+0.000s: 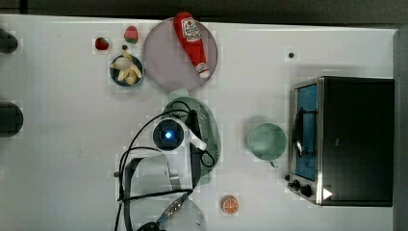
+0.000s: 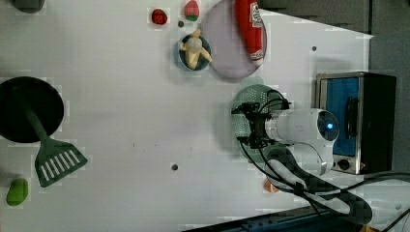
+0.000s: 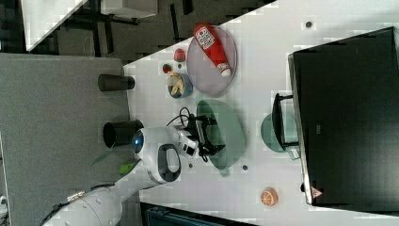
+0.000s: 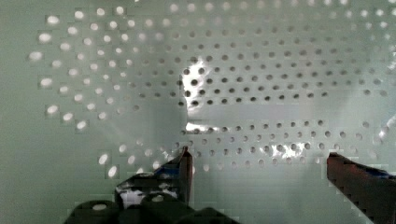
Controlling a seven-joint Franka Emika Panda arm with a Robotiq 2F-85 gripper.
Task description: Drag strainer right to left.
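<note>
White tabletop, and the gripper (image 4: 259, 161) hangs jaws spread inside the strainer (image 1: 211, 126): light, rigid plastic, probably slippery; hooking a finger behind its wall looks best.

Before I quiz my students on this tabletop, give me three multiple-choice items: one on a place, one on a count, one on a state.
1. In the top view, the ketchup bottle lies:
A. on the plate
B. in the cup
C. on the oven

2. Strawberries in the top view:
A. one
B. two
C. four

3. The tool is:
A. shut on the strainer
B. open above the strainer
C. shut on the cup

Answers:
1 A, the bottle rests across the plate.
2 B, two sit beside the plate.
3 B, the fingers stand wide apart over the perforated bottom.
</note>
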